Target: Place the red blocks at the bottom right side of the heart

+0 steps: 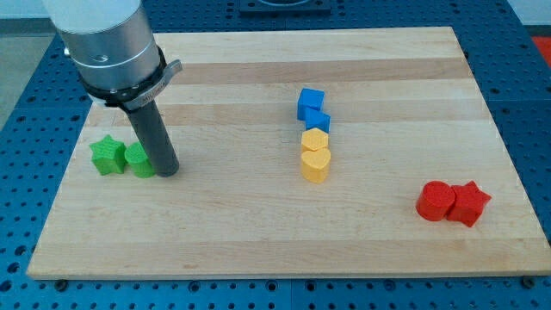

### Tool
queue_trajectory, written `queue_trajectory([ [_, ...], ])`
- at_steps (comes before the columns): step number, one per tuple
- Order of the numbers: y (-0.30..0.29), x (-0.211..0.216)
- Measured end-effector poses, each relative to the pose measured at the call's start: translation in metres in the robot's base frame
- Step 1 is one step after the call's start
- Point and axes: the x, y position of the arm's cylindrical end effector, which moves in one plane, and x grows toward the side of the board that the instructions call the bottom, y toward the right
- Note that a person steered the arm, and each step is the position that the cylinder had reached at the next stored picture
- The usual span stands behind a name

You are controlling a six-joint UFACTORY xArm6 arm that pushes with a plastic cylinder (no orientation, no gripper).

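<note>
At the view's left, on the wooden board (258,232), a green star block (106,155) lies with a green cylinder block (138,160) touching its right side. My tip (166,172) stands on the board just right of that green cylinder, pressed against it or very nearly so; the dark rod (152,133) rises from there up to the grey metal arm housing (108,47) that fills the view's top left corner. This arm carries no jaws, only the rod, so nothing is gripped and there is no opening to report. Well apart to the right, near the middle of the board, four blocks form a short column running from the view's top to its bottom: a blue cube (311,103), a second blue block (318,120) touching it just below and a little right, then a yellow hexagon-like block (314,139), and at the bottom the yellow heart block (315,164), which touches the yellow piece above it. Farther right, toward the view's bottom right part of the board, sit the two red blocks: a red cylinder block (435,201) and a red star block (469,203), side by side and touching. They lie to the right of and lower than the heart, with a clear stretch of bare wood between them and it. Around the board, the blue perforated table (17,112) shows on every side.
</note>
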Motion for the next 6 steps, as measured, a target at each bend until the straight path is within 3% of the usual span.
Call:
queue_trajectory([
  [1, 0.000, -0.005],
  [3, 0.084, 0.050],
  [5, 0.084, 0.051],
  [6, 0.141, 0.102],
])
